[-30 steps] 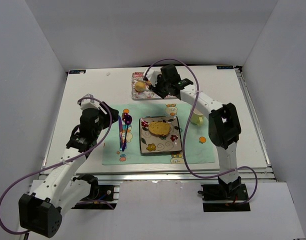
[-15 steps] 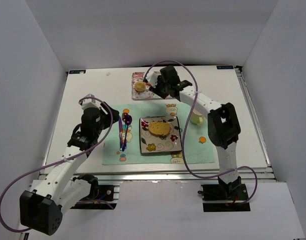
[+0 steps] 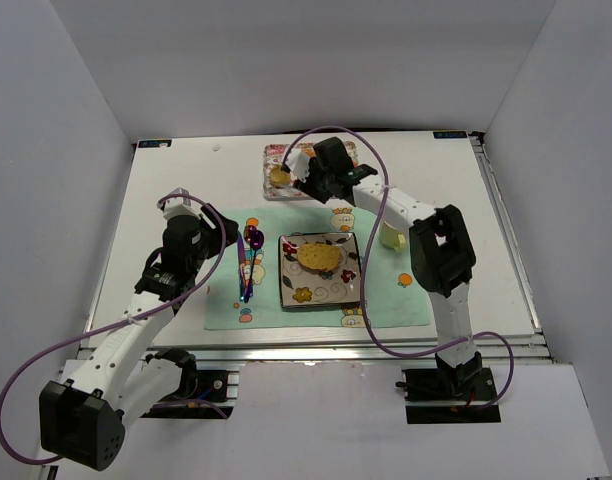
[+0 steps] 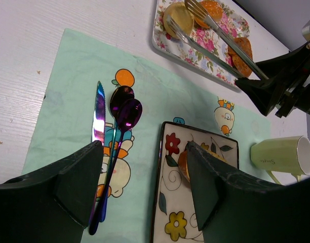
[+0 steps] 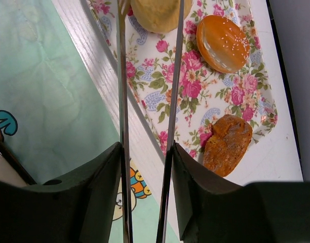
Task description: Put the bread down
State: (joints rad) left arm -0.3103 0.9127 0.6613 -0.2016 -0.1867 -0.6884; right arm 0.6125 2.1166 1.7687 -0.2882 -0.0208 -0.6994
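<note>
My right gripper (image 5: 146, 152) is shut on metal tongs (image 5: 123, 76) and reaches over the floral tray (image 5: 195, 91) at the back of the table. The tong tips straddle a pale round bread (image 5: 155, 12); I cannot tell whether they pinch it. A sesame bun (image 5: 223, 43) and a brown crusty piece (image 5: 228, 144) lie on the same tray. In the top view the right gripper (image 3: 321, 180) is just right of the pale bread (image 3: 279, 176). My left gripper (image 4: 145, 187) is open and empty, above the placemat (image 3: 226, 310) near the plate's left edge.
A square flowered plate (image 3: 304, 293) with a flat golden piece of food (image 3: 319, 257) sits on the green placemat. A purple spoon (image 4: 125, 112) and a knife (image 4: 98, 114) lie left of it. A pale green cup (image 3: 391, 237) stands right of the plate.
My right gripper has hardly moved with the tongs, keeping their tips over the pale bread on the tray. The left arm has hardly moved and stays open.
</note>
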